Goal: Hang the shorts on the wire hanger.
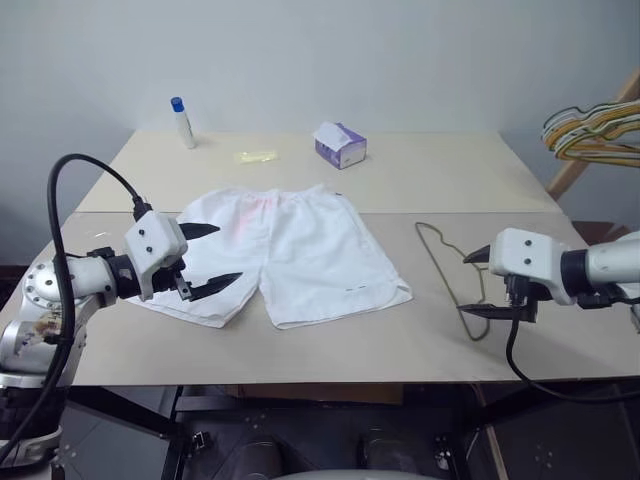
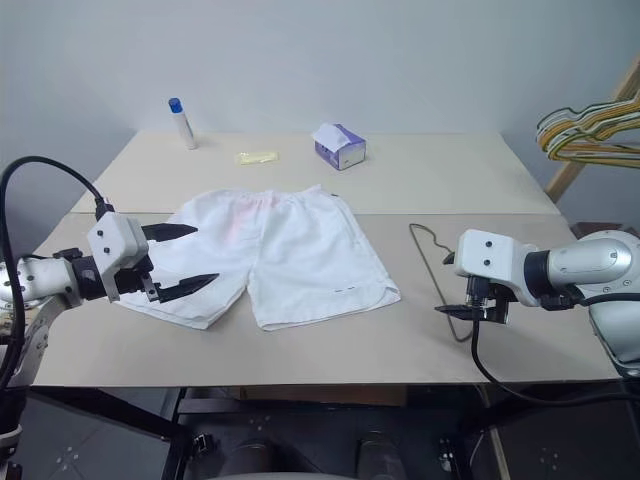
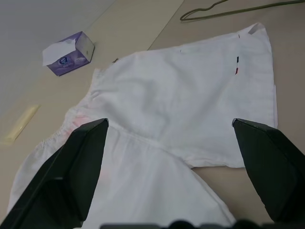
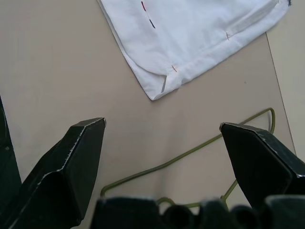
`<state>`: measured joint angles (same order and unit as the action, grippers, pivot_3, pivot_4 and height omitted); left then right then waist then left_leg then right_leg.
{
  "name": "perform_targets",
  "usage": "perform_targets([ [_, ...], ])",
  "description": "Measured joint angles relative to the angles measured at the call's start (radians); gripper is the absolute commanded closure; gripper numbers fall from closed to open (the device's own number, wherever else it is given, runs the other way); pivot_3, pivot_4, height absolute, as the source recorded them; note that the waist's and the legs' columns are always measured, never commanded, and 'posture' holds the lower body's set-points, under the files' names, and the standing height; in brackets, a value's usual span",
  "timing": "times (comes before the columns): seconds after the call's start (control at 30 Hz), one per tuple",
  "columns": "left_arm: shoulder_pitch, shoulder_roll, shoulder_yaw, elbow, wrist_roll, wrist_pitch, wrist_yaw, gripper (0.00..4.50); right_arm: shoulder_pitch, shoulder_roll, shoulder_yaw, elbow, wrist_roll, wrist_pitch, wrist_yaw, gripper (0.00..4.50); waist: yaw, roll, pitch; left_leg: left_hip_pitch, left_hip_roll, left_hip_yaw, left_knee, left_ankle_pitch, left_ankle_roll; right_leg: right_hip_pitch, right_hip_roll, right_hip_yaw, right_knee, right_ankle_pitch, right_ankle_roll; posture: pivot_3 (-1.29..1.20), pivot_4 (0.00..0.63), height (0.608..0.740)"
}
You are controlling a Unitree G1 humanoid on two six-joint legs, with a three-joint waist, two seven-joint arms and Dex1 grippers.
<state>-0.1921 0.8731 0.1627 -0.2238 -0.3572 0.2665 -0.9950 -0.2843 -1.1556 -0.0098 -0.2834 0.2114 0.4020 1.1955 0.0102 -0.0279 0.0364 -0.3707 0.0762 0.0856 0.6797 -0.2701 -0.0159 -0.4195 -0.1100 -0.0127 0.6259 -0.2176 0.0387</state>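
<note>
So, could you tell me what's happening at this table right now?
A two-armed robot is set up to hang the shorts on the wire hanger. Nothing is held yet: the shorts lie flat on the table and the hanger lies beside them, apart from the cloth. The left gripper hovers open over the shorts' edge, and the right gripper hangs open above the hanger.

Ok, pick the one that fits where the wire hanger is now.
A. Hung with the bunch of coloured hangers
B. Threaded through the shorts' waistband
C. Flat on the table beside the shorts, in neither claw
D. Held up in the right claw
C: the wire hanger lies flat on the table beside the shorts, with the open right claw over it, not gripping.
</note>
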Motion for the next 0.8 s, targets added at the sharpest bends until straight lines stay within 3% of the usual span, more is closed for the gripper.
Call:
perform_targets([
  [0.47, -0.057, -0.036, -0.002, -0.002, -0.007, 0.042, 0.031, 0.00, -0.016, 0.013, 0.000, 0.016, -0.009, -0.007, -0.001, 0.02, 0.007, 0.000, 0.000, 0.000, 0.000, 0.000, 0.000, 0.000, 0.000, 0.000, 0.000, 0.000, 0.000, 0.000, 0.000, 0.08, 0.000, 0.740],
  [0.8, -0.196, -0.171, -0.207, 0.004, 0.004, 0.129, 0.040, 0.00, 0.007, 0.045, -0.018, -0.021, -0.011, 0.027, -0.070, 0.02, 0.003, -0.001, -0.001, -0.001, 0.000, 0.000, 0.000, 0.000, 0.000, 0.001, 0.000, 0.000, -0.001, 0.000, 0.000, -0.02, 0.000, 0.740],
])
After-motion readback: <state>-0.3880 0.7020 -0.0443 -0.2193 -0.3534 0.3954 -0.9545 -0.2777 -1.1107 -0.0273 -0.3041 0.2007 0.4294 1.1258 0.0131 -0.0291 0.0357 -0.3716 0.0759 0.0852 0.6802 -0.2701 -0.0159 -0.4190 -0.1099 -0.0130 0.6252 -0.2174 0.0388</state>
